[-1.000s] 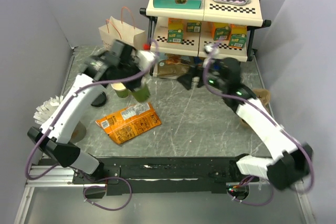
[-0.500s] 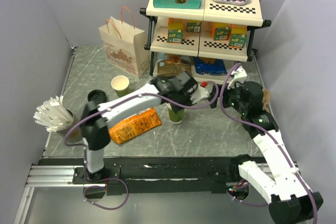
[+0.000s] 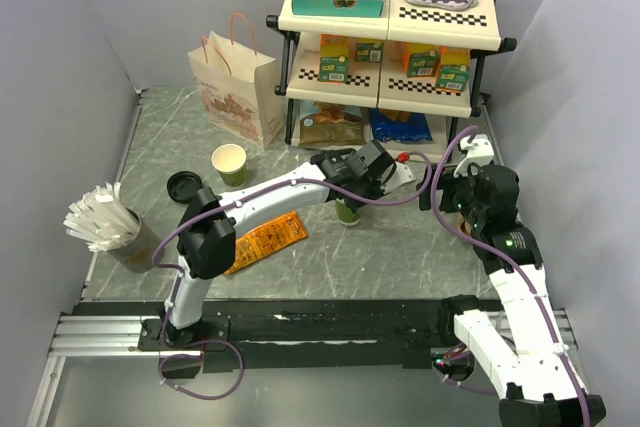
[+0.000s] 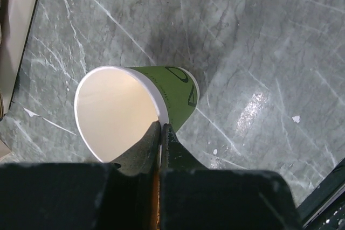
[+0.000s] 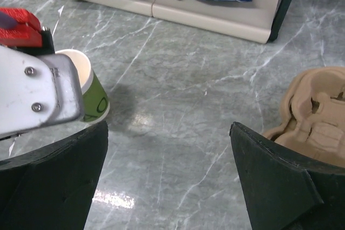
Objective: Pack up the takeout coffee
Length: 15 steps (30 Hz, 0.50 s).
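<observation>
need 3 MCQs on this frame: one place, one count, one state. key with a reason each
1. The paper bag stands:
A) just left of the shelf rack
B) on the rack's top
C) by the arm bases

2. Lidless green cups in view:
A) one
B) two
C) four

3. The jaws of the left gripper are:
A) wide open
B) shut on a cup's rim
C) shut on nothing

Key:
1 A, the bag sits on the table at the rack's left end.
2 B, there is one held cup and one free cup in front of the bag.
3 B, the left wrist view shows the jaws pinching the held cup's wall at the rim.
</observation>
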{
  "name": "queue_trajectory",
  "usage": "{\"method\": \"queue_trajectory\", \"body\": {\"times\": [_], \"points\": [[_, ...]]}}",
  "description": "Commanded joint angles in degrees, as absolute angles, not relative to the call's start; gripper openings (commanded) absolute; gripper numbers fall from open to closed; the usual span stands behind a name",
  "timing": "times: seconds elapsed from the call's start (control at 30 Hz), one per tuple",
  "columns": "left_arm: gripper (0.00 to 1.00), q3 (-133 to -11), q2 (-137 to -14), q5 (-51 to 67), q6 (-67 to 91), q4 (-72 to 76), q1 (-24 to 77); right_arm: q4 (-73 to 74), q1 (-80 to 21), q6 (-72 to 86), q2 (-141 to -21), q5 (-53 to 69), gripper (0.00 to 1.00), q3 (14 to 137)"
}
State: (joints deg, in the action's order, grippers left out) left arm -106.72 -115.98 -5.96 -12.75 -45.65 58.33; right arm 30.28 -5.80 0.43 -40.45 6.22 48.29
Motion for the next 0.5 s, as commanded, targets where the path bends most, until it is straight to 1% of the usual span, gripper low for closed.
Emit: {"method": "queue_trajectory", "body": {"times": [0.0, 0.23, 0.3, 0.33, 0.37, 0.43, 0.47], "points": [[0.01, -105.4, -115.2, -6.9, -10.7, -43.2, 59.3, 31.6, -5.3, 0.4, -38.8, 6.8, 1.00, 48.6], [0.01, -104.2, -115.2, -6.7, -10.3, -43.2, 60.5, 31.1, -5.2, 0.4, -39.5, 6.7, 1.00, 49.0], [0.03, -104.1, -115.0, -6.4, -10.1, -43.4, 60.7, 31.0, -5.1, 0.4, -39.6, 6.8, 1.00, 49.0], [0.06, -104.1, -115.0, -6.4, -10.1, -43.5, 60.8, 31.0, -5.2, 0.4, -39.6, 6.9, 1.00, 49.0], [0.13, -104.1, -114.5, -6.3, -10.1, -43.8, 61.0, 30.9, -5.0, 0.4, -39.6, 6.9, 1.00, 49.0], [0.22, -104.7, -114.0, -5.5, -10.2, -44.1, 61.2, 31.0, -5.0, -1.0, -39.6, 7.4, 1.00, 49.0], [0.28, -104.9, -113.2, -5.2, -10.2, -44.7, 61.1, 31.0, -5.1, -1.1, -39.6, 7.6, 1.00, 49.1]]}}
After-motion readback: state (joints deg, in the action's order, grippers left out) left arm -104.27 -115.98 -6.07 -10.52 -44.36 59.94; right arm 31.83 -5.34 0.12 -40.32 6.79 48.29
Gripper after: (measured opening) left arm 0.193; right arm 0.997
